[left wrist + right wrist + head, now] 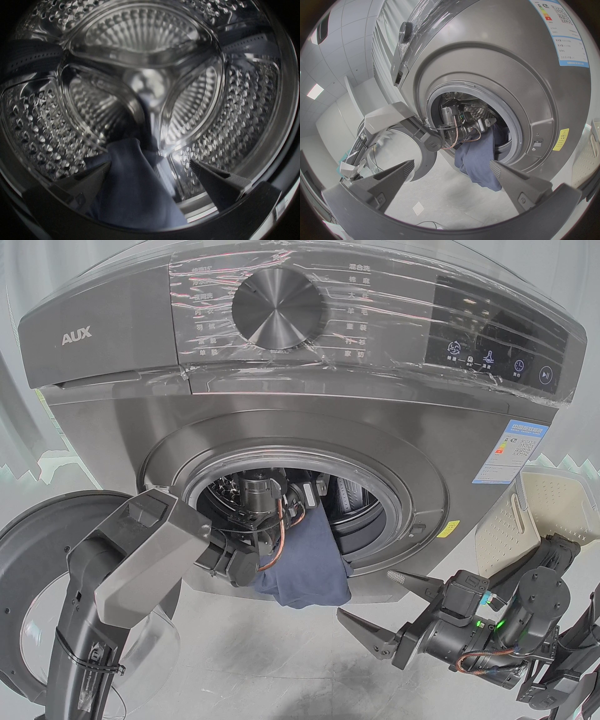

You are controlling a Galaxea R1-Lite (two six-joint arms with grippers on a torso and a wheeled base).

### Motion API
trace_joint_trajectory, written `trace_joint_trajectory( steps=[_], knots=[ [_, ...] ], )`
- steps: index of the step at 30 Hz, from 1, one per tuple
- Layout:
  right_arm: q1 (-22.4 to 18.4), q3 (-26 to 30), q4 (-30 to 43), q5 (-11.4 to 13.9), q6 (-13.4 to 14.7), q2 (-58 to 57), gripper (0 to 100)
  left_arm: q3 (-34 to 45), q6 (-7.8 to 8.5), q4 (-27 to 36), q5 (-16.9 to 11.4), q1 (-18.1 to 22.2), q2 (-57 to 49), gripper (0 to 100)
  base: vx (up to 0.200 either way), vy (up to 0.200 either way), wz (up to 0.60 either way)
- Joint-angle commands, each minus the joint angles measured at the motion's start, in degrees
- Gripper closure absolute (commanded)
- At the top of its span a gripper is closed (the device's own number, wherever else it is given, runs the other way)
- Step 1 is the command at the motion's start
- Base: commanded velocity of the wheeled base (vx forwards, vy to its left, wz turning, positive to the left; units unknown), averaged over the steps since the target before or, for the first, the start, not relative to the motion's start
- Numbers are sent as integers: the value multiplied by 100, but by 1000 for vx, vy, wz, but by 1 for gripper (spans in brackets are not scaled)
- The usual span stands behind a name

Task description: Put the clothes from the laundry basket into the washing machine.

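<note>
Looking down from the head, I see the washing machine (350,446), a brushed grey metal box with a round ridged dial (278,307) and glossy film (375,359) wrinkled across its panel. Its round door (37,590), a dark ring around a clear bowl, stands swung wide on my left. My left arm (150,546) runs into the rubber-rimmed opening (400,490), with the wrist inside. A soft navy garment (309,565) drapes over the opening's lower lip. Part of it lies inside, and its folded end hangs outside above the pale floor (250,652). My right gripper (365,595) hangs low in front of the machine, apart from the cloth. Its two dark tapered fingers are spread wide and hold nothing. The laundry basket (550,502), cream plastic pierced with small holes, stands just right of the machine.

From the left wrist, the drum (250,109) is shiny steel, dimpled all over, with a ribbed three-lobed back plate. My left gripper (149,162) is parted. The navy garment lies as a limp ridge between the fingers, unclamped.

From the right wrist, my spread, rough-padded fingers frame the garment spilling from the opening.
</note>
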Motion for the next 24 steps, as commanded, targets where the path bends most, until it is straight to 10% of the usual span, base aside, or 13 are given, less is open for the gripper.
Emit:
trace_joint_trajectory(
  steps=[1,11,24],
  knots=[
    [3,-2,-2,1,0,5,0,1332,21,402,-335,-229,-1013,0,0,0,0],
    [91,-2,-2,-8,8,-4,0,2571,319,710,-511,-379,-1294,0,0,0,0],
    [178,-2,-2,-25,52,-4,0,2079,381,473,-511,-308,-512,0,0,0,0]
  ],
)
